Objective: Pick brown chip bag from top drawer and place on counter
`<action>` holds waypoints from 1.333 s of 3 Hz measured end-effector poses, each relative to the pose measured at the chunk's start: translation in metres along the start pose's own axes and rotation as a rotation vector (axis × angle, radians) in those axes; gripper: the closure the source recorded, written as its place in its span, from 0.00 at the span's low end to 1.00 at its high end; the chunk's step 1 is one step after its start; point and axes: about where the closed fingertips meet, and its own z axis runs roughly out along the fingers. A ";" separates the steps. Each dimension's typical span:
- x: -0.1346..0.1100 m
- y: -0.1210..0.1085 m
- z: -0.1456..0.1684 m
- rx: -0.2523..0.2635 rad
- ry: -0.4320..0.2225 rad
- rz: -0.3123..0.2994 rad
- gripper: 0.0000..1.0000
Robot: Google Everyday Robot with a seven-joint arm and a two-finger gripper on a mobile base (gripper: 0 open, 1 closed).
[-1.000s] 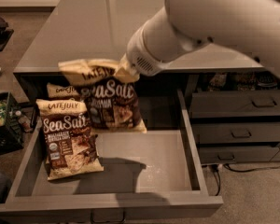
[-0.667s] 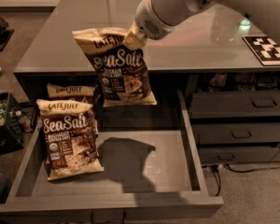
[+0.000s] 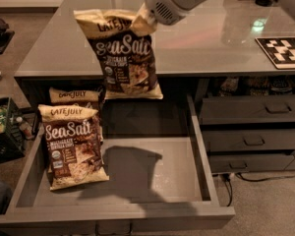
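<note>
My gripper is shut on the cream top band of a brown chip bag. The bag hangs upright in the air above the back of the open top drawer, its lower half in front of the counter's front edge. The gripper sits above the counter's front left part. Two more identical bags stay in the drawer at its left: one in front, one behind it, mostly hidden.
A board with a black-and-white marker lies on the counter at the right. Narrower handled drawers stack at the right of the open drawer. A black crate stands on the floor at the left.
The gripper has lifted the held bag up out of the drawer, from just above the drawer's back to counter height. The other two bags have not moved.
</note>
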 end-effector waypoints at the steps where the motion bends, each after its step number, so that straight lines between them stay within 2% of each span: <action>1: -0.020 -0.038 -0.030 0.083 -0.019 -0.025 1.00; 2: -0.033 -0.081 -0.051 0.156 -0.006 -0.041 1.00; 3: -0.036 -0.124 -0.051 0.193 0.016 -0.036 1.00; 4: -0.033 -0.157 -0.029 0.190 0.034 -0.011 1.00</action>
